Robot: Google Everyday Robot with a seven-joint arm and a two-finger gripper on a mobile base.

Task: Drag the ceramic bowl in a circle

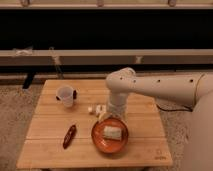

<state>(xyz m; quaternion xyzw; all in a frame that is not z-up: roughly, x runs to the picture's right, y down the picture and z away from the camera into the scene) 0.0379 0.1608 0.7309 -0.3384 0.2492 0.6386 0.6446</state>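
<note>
Nearest on the wooden bench (50,152) sits the bowl (98,140), orange-red and shallow, right of the middle and near the front edge, with a pale block (113,133) lying in it. Left of it, well apart, lies a slim dark red thing (69,136) (a pepper, perhaps). At the bowl's far rim the hand (106,116) hangs under the thick white arm (150,87); whether it is spread or pinching the rim I cannot tell. Just behind is a white bottle (95,109), and farther left a clear cup (65,96). To drag well, I judge, press steadily at the rim, slide the bowl flat so the block is not tipped out, and keep the circle tight enough to miss the bottle and the front edge
</note>
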